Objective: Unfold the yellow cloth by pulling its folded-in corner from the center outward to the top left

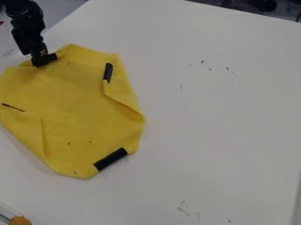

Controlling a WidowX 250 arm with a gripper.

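1. Yellow cloth (70, 105) lay spread over the left part of the white bench (206, 123), its outline many-sided because several edges were turned inward; the bench bore it from beneath, so it rested nearly flat apart from its creases
2. At the cloth's left side showed a thin dark strip (13, 107), slanting, perhaps the visible part of a black patch partly covered by a fold
3. In the bottom left corner of the view sat an orange-brown thing (20, 220), near a thin rod (5, 218); both were cut off by the view's edge, so why they were set there could not be judged
4. From the upper left hung the black arm (26, 28), with the pincer (45, 60) low at the cloth's top edge, seemingly touching it; that put it by a border rather than the middle, likely because an edge offers an easier grip. Whether the pincer was open, closed or gripping the fabric could not be told
5. On the right side of the cloth, the upper black patch (108, 72) stood nearly upright in the view, beside an inward fold, while the lower black patch (110, 159) slanted along the bottom right edge, both probably marking or stiffening corners
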